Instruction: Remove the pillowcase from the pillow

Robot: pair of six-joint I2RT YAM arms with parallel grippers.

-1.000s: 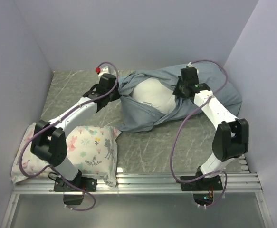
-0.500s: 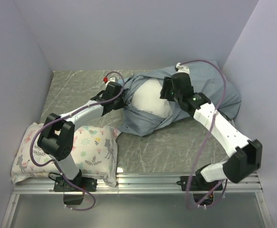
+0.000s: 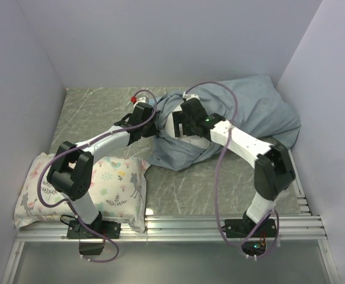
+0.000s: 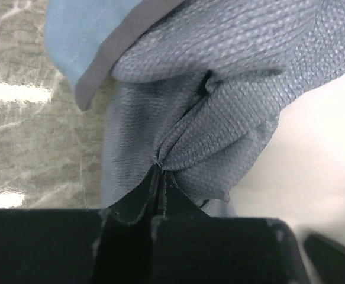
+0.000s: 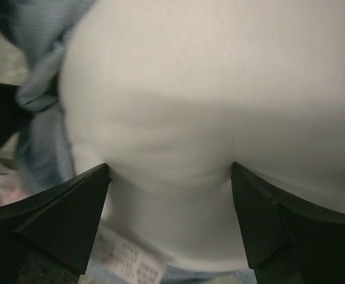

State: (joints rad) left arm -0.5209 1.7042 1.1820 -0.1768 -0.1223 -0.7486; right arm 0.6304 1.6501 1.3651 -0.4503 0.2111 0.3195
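Note:
The blue-grey pillowcase [image 3: 249,109] lies bunched at the back right of the table, with the white pillow [image 3: 176,131] showing at its open left end. My left gripper [image 3: 153,120] is at that opening, shut on a fold of the pillowcase [image 4: 219,118] edge; its point in the wrist view is [image 4: 159,173]. My right gripper [image 3: 177,125] reaches in from the right and is open wide. Its fingertips [image 5: 104,173] press against the bare pillow [image 5: 196,89], which bulges between them. A printed care label [image 5: 128,260] shows below.
A white pillow printed with flowers and animals [image 3: 101,183] lies at the front left beside the left arm's base. Lilac walls close in the back and both sides. A metal rail [image 3: 184,225] runs along the near edge.
My right gripper has let go and opened, and its arm has swung left across the pillowcase to the exposed pillow end. The left gripper has shifted slightly right, still shut on the fabric.

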